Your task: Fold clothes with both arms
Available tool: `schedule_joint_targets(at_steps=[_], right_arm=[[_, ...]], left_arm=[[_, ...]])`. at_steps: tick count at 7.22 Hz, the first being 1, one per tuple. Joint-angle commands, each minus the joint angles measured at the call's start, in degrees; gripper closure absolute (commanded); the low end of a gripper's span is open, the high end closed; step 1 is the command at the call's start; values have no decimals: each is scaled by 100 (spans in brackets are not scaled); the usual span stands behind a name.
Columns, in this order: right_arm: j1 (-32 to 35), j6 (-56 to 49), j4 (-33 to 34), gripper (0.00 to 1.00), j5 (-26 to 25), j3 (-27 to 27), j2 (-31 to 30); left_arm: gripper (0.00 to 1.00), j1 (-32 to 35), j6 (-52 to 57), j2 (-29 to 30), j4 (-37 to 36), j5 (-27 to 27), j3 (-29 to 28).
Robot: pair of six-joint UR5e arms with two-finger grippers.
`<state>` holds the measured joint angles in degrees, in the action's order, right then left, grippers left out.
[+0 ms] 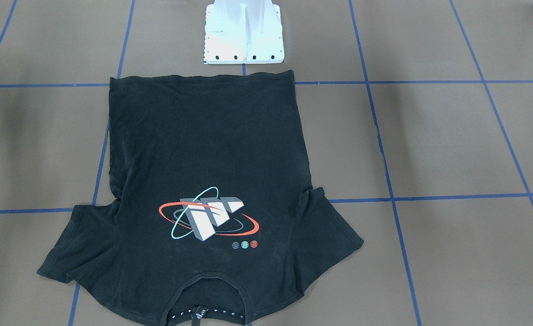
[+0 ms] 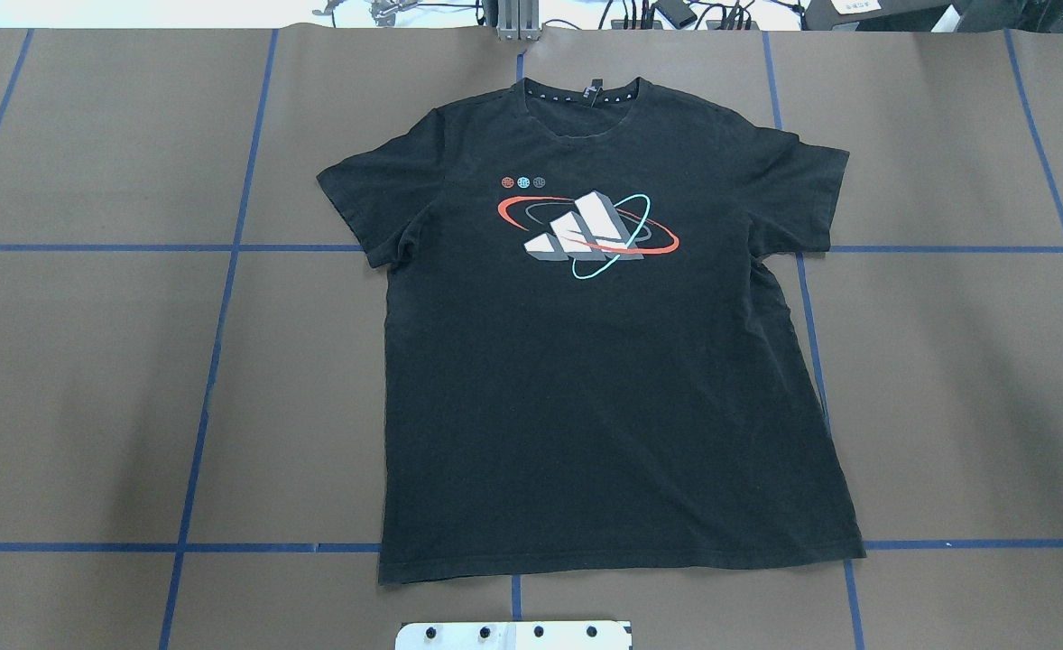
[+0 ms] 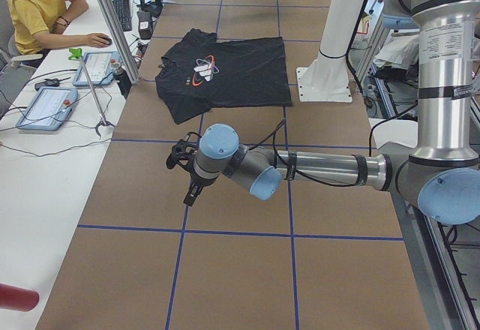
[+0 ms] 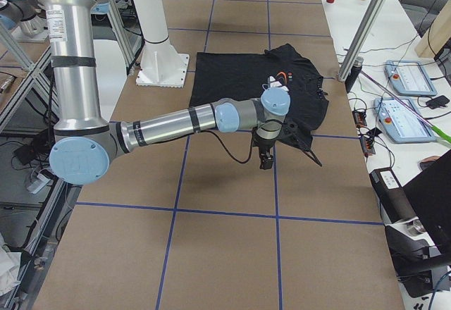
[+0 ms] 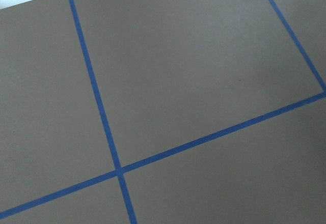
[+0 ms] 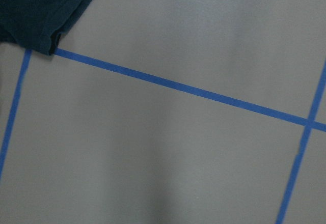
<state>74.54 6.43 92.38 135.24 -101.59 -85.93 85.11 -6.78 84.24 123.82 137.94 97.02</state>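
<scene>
Shirt: my black T-shirt (image 2: 604, 388) lies flat, print up, mid-surface (image 2: 89, 388), hem toward the white base (image 2: 513, 635).
Print: logo (image 2: 586, 230) of slanted white bars in red and teal rings; neck label (image 2: 593, 91) too small to read.
Left arm: my left arm (image 3: 322, 169) reaches out low and level, left tool (image 3: 189, 195) pointing down, well apart from the shirt; spread or pressed together, I cannot tell.
Right arm: my right arm (image 4: 169, 123) likewise, right tool (image 4: 266, 158) off a sleeve (image 6: 41, 10), not touching; its state I cannot tell either.

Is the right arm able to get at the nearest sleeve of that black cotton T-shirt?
Probably yes: the right end effector hangs above the brown table beside the sleeve of the black cotton T-shirt, and nothing lies between them.
</scene>
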Motion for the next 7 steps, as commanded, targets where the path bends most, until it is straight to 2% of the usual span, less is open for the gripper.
schedule_joint_targets(at_steps=[1,3,4,6,7], right_arm=[[-553,2256,-1241,0,38,758,574],[-572,3036,-2667,1,47,2075,1171],[-572,3501,-2873,1,64,2769,1801],[-598,3671,-2892,1,64,3817,2769],[-589,3985,-2971,1,47,3883,2888]], left_arm=[[0,-82,-16,-30,55,23,-8],[0,-82,-34,-30,-6,40,-34],[0,-82,-25,-39,19,40,-25],[0,-82,-25,-48,46,40,10],[0,-82,-25,-65,63,49,36]])
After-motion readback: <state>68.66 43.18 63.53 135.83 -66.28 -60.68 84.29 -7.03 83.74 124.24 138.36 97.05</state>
